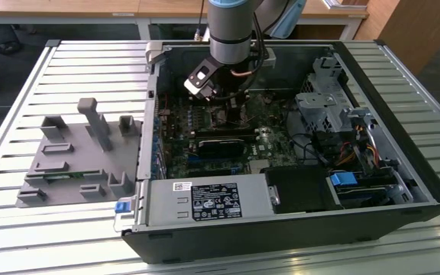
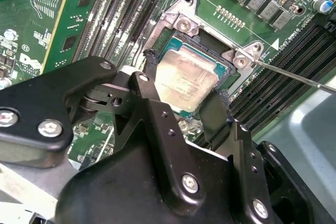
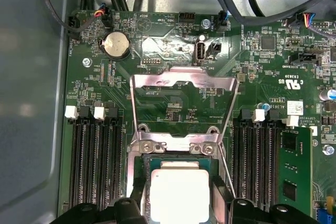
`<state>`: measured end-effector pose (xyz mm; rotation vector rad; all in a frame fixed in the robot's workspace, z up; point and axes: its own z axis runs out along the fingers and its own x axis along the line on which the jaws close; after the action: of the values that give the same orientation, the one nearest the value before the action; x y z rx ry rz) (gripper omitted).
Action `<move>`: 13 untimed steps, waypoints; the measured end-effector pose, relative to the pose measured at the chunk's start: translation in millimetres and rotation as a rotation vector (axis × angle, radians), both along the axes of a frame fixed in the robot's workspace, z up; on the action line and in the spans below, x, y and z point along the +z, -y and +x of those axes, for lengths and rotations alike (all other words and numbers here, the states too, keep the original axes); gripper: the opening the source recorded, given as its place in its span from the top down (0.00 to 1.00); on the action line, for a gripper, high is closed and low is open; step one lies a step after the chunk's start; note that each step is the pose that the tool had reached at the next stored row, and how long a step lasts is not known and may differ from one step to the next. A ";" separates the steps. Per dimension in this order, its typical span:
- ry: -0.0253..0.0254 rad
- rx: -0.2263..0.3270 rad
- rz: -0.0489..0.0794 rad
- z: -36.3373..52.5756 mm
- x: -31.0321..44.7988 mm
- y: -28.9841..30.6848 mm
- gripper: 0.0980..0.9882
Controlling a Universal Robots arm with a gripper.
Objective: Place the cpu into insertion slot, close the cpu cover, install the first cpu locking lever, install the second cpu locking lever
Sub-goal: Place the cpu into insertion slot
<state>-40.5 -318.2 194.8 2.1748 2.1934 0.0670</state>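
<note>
silvery-beige cpu (image 3: 180,192) sits in the insertion slot (image 2: 209,38), gripper (image 2: 185,80) astride it, clamped or loose i can't tell, cpu cover (image 3: 184,78) stands open, locking levers (image 2: 294,75) undone.

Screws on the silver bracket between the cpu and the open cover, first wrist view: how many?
2. One screw at the bracket end nearer the coin cell, one at the end nearer the green card. The gripper may hide others.
</note>
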 end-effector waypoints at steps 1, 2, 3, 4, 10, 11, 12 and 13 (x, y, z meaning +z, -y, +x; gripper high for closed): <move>0.0000 0.000 0.000 0.0 -0.1 -0.5 0.44; 0.0000 0.000 0.000 0.0 -0.2 -1.1 0.44; 0.0000 -0.001 0.000 0.0 -0.3 -1.8 0.44; 0.0000 -0.001 0.000 0.0 -0.5 -2.6 0.44; -0.0001 -0.007 0.000 0.1 -1.2 -4.1 0.44; 0.0000 -0.007 0.000 0.1 -1.3 -4.1 0.44; 0.0000 -0.007 0.000 0.1 -1.3 -4.1 0.44; 0.0001 -0.007 0.000 0.1 -1.3 -4.1 0.44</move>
<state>-40.4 -314.0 193.6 2.1825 2.1857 0.0670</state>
